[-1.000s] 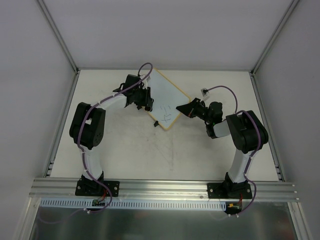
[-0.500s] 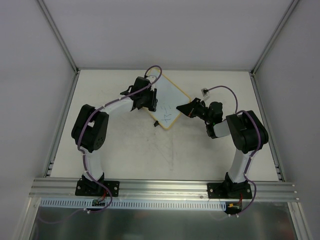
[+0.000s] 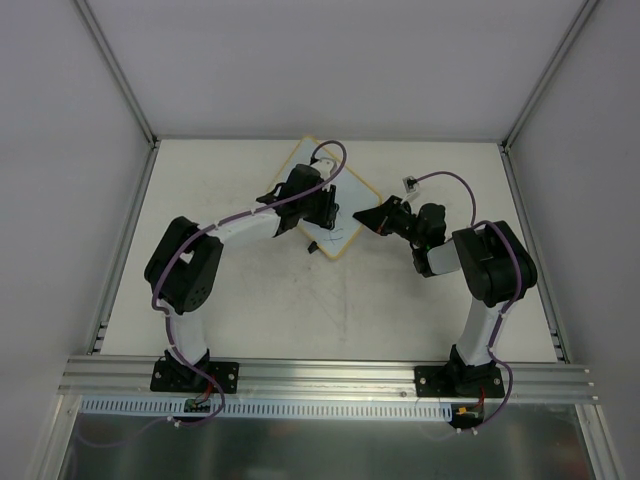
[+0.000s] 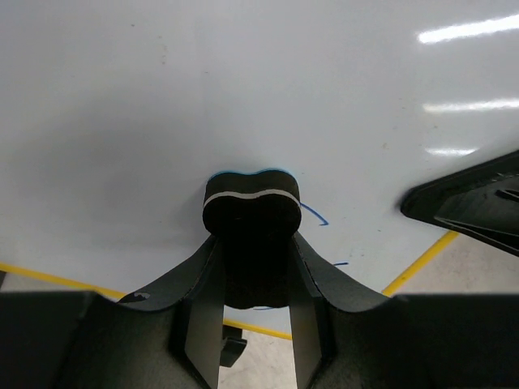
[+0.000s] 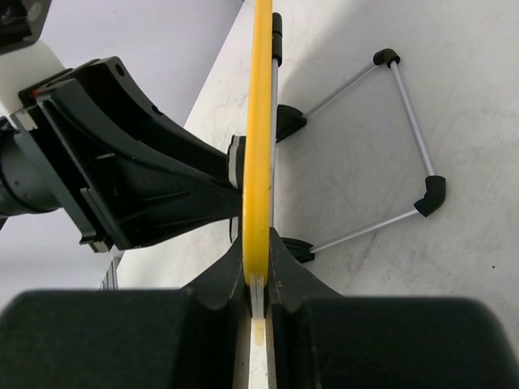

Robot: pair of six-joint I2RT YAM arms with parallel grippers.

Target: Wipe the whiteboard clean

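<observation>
A: From above, the whiteboard [image 3: 352,212] stands propped near the middle of the surface [image 3: 250,300], the left hand [image 3: 320,212] on its face and the right hand [image 3: 371,217] at its right edge.
B: And the left wrist view?
A: The left hand is clenched on the black eraser [image 4: 250,212], pressed flat to the board; blue marks [image 4: 314,217] sit just right of it. I'd sweep right with even pressure, pad flat.
B: Right wrist?
A: That hand is clamped on the yellow frame [image 5: 259,121], bracing it; the wire stand [image 5: 405,138] rests behind on the surface. It should hold firm against the push. No container shows anywhere
</observation>
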